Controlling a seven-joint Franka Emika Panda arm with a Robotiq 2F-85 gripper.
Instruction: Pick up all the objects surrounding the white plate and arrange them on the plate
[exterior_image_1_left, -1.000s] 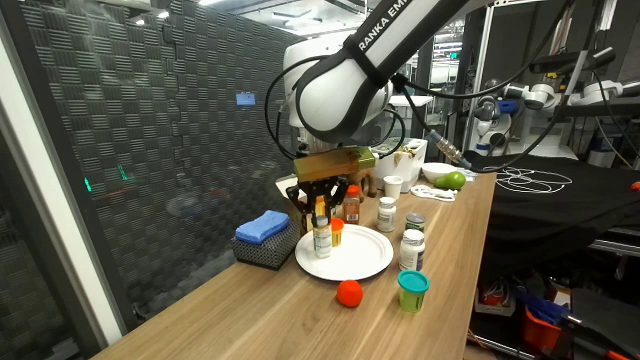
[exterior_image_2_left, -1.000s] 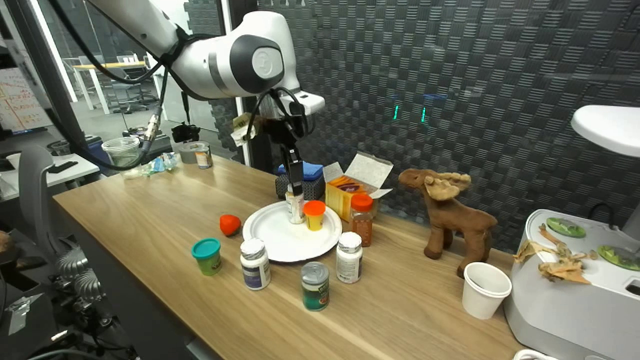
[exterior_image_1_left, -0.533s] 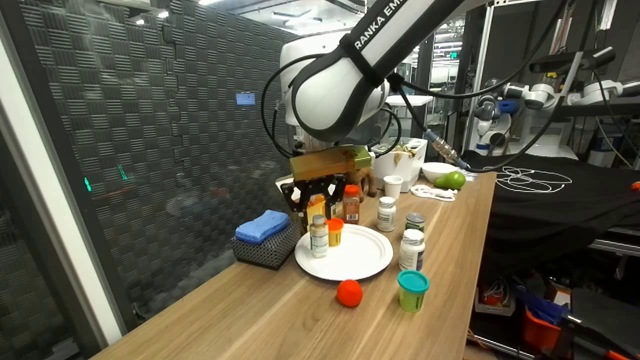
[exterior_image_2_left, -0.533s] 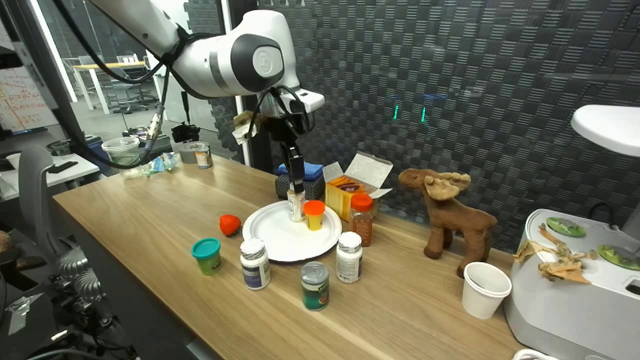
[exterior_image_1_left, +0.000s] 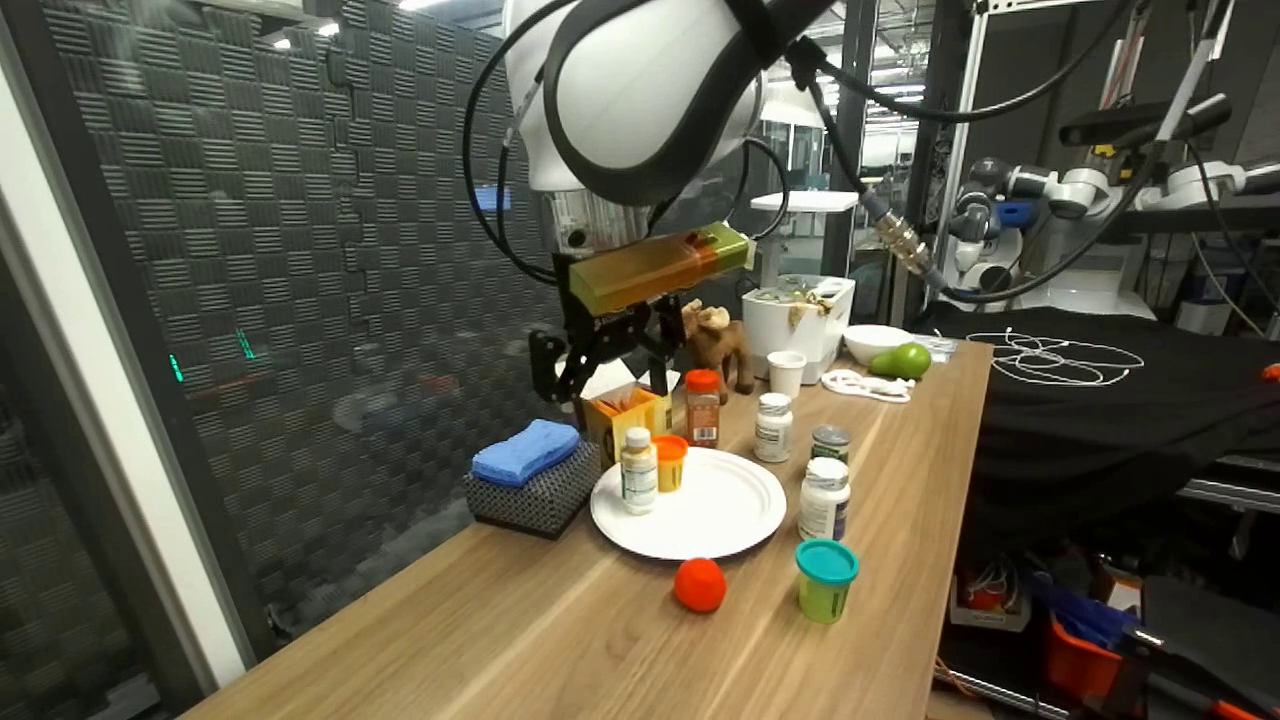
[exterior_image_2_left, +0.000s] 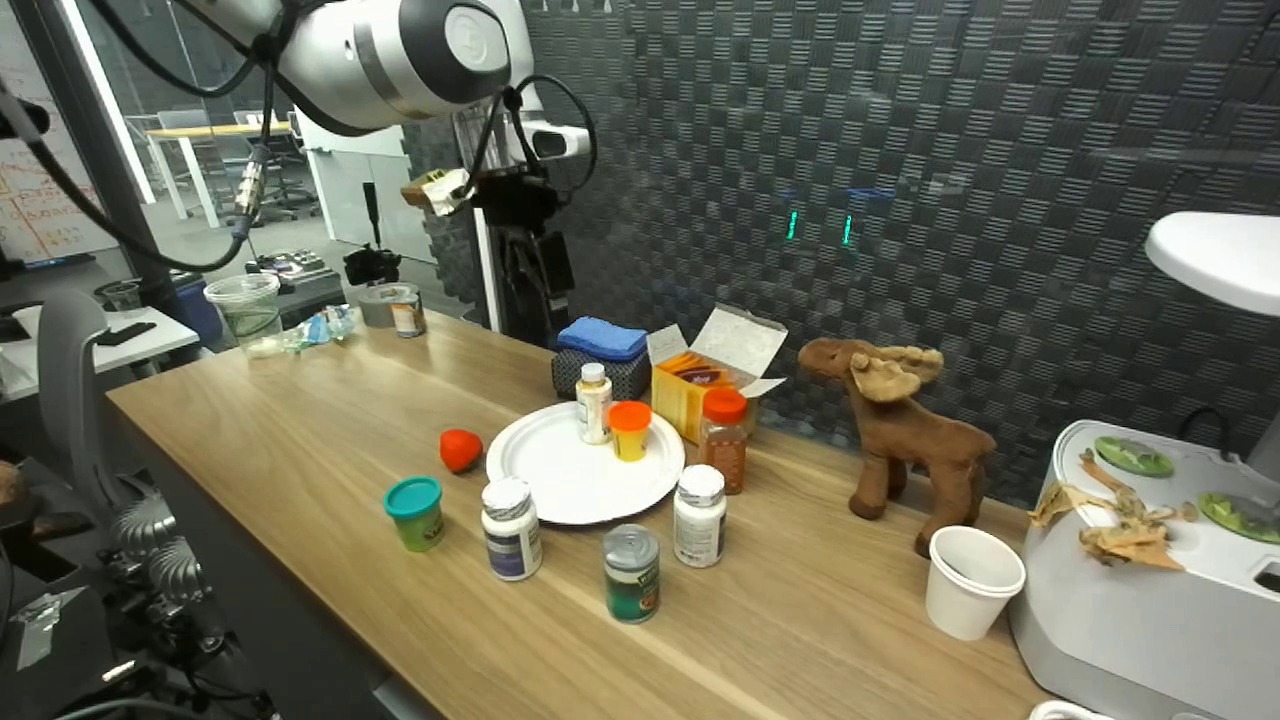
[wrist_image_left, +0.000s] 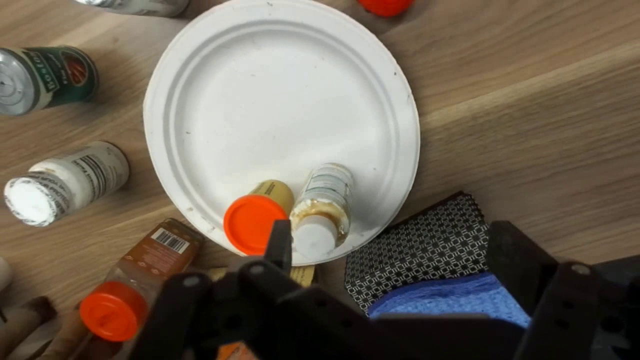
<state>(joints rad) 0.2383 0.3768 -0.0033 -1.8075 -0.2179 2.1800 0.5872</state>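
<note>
My gripper (wrist_image_left: 389, 245) hangs empty, jaws spread. The white-capped bottle (wrist_image_left: 327, 192) and orange-lidded yellow tub (wrist_image_left: 253, 223) stand side by side on the white plate (wrist_image_left: 280, 100); a low swing toward the orange-capped spice jar (wrist_image_left: 161, 252) beside it could topple both.

Plate (wrist_image_left: 280, 95) open, one edge crowded
Bottle (wrist_image_left: 326, 192) and orange tub (wrist_image_left: 254, 222) stand close together near the carton (exterior_image_2_left: 682, 398), barring that edge; bare plate opposite gives room, as does table (exterior_image_1_left: 570, 610) between ball (exterior_image_1_left: 699, 585) and cloth (exterior_image_1_left: 526, 454).
</note>
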